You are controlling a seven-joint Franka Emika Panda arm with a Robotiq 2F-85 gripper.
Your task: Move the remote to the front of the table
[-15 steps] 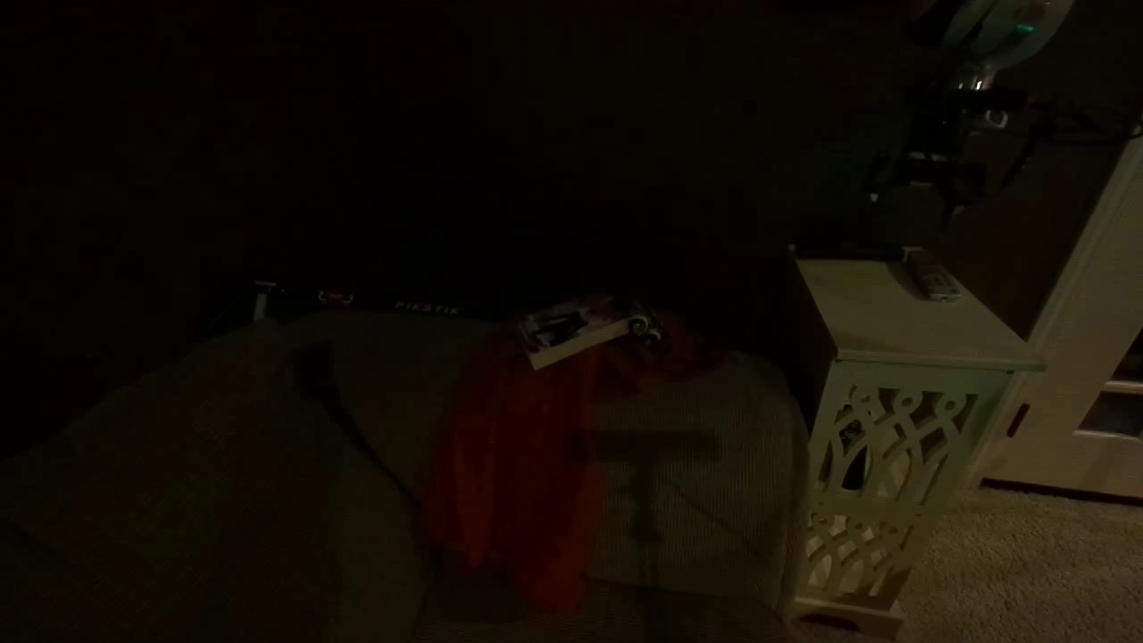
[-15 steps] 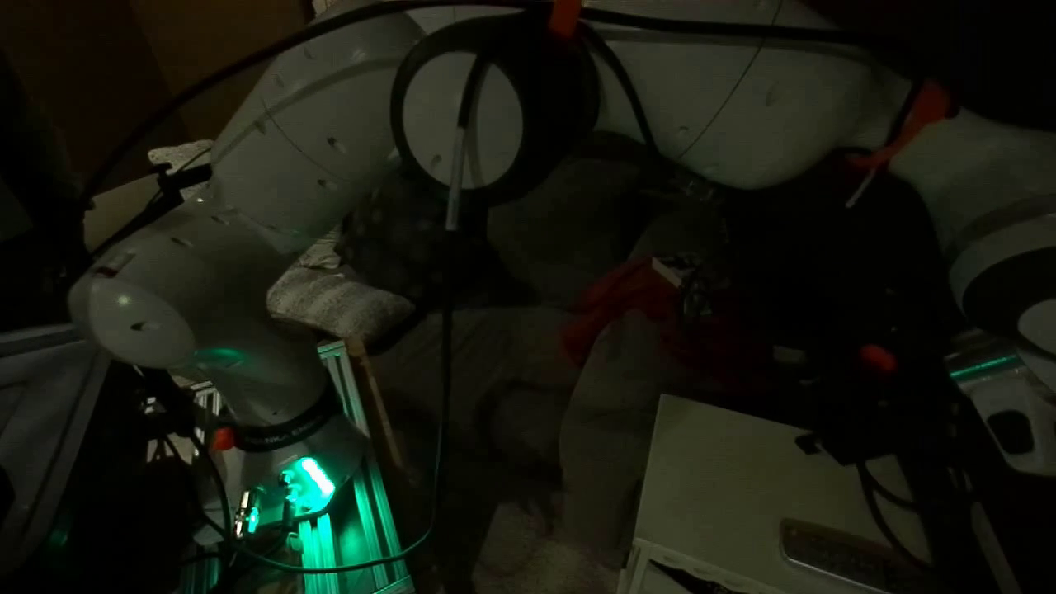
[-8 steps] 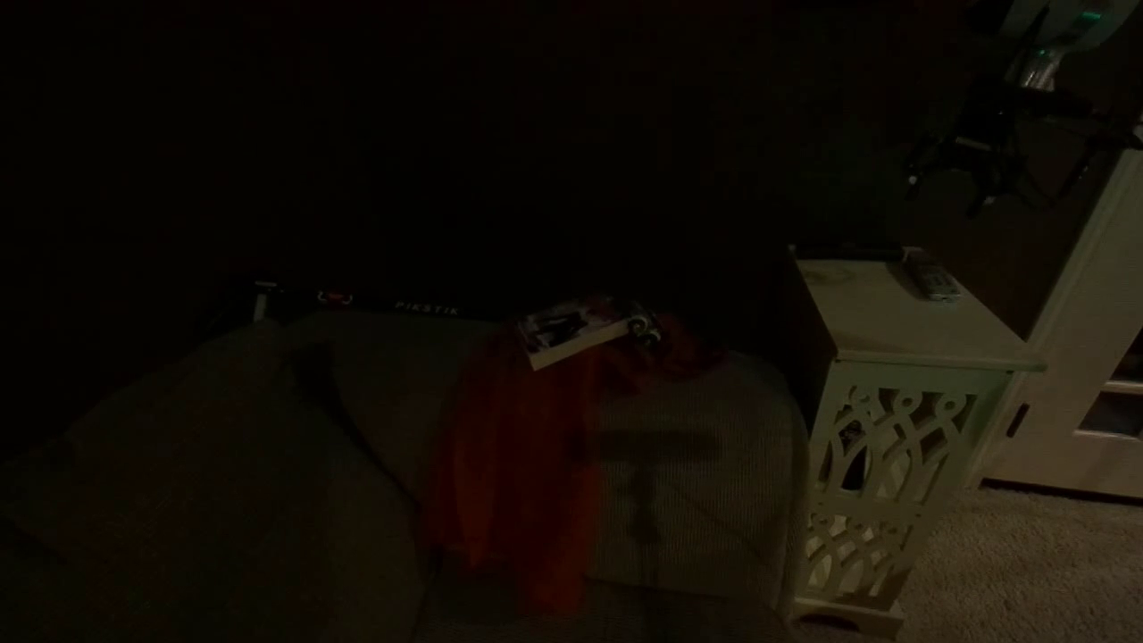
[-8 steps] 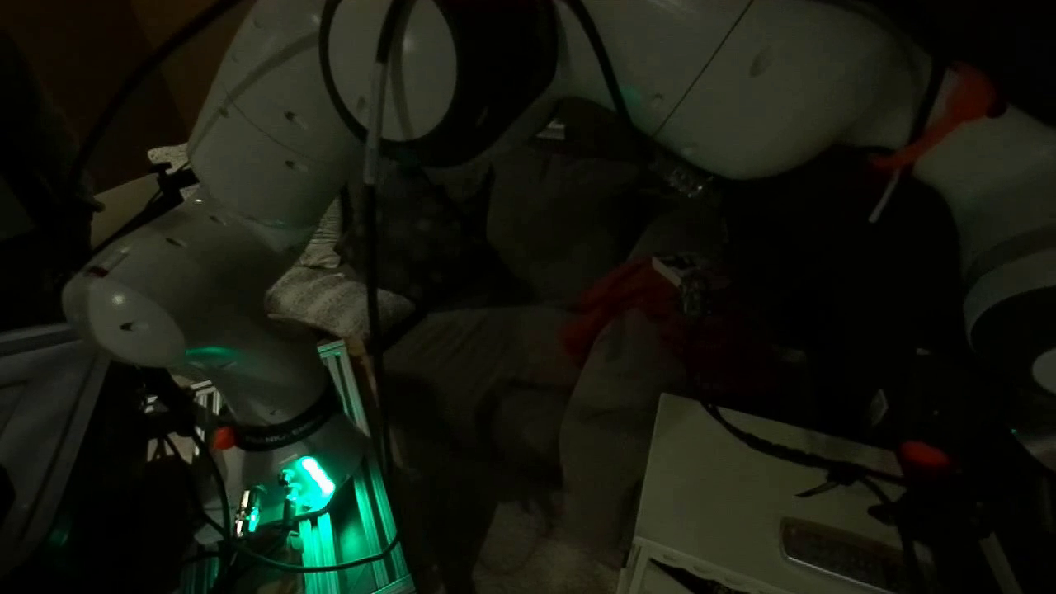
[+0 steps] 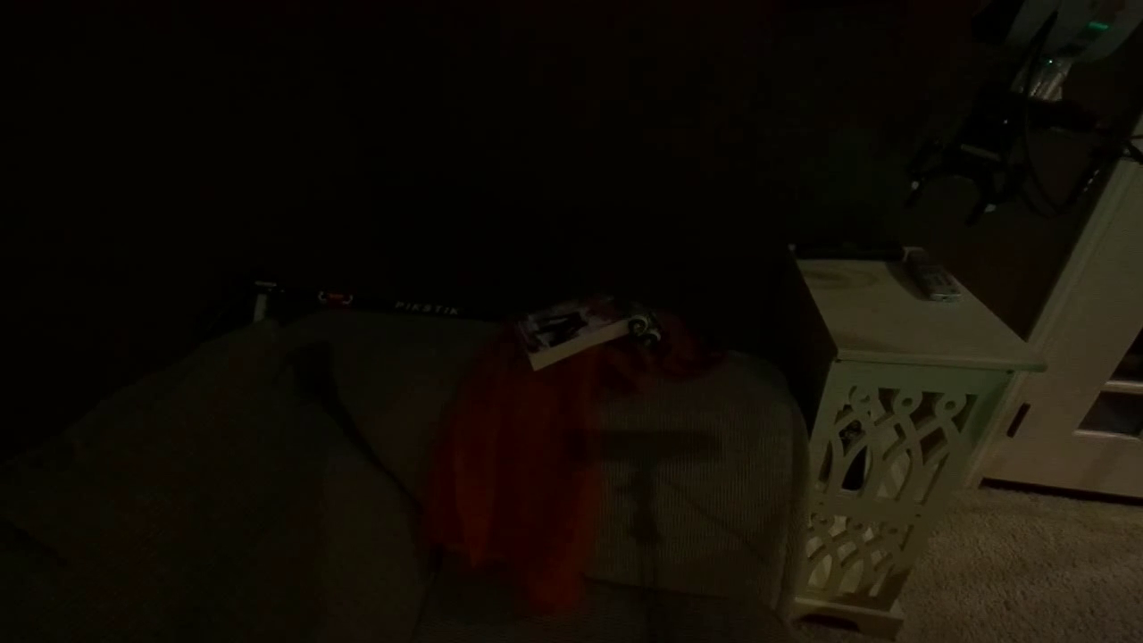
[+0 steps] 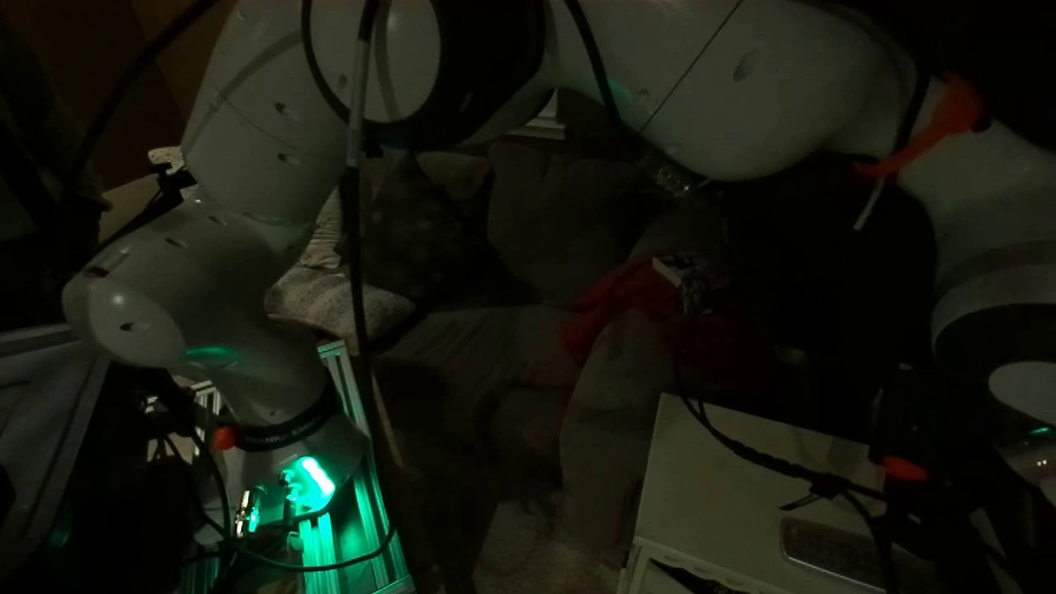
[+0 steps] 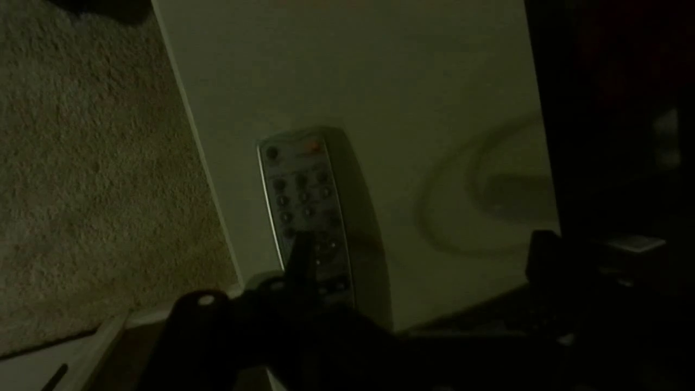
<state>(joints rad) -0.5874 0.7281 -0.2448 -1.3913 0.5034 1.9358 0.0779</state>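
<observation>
As far as we can judge, the move is not yet done: the remote (image 7: 301, 203) lies flat on the counter (image 5: 911, 335), near its right edge and toward the back right corner in an exterior view. The gripper (image 7: 423, 241) hovers above the counter, its fingers (image 7: 302, 255) spread well apart and holding nothing. Left to do, we think: lower, grasp the remote, carry it to the front edge, which we take to be the one over the lattice panel (image 5: 902, 420), and let go.

The counter has a plain, pale top. A dark strip (image 5: 848, 253) runs along the back edge; we cannot tell what it is. The room is very dim. Beyond the left edge we see a sofa (image 5: 696, 500) bearing a red-orange cloth (image 5: 527, 446) and what looks like a book (image 5: 576, 332); beyond the right edge, carpet (image 5: 1054, 572) and white furniture (image 5: 1036, 460).
</observation>
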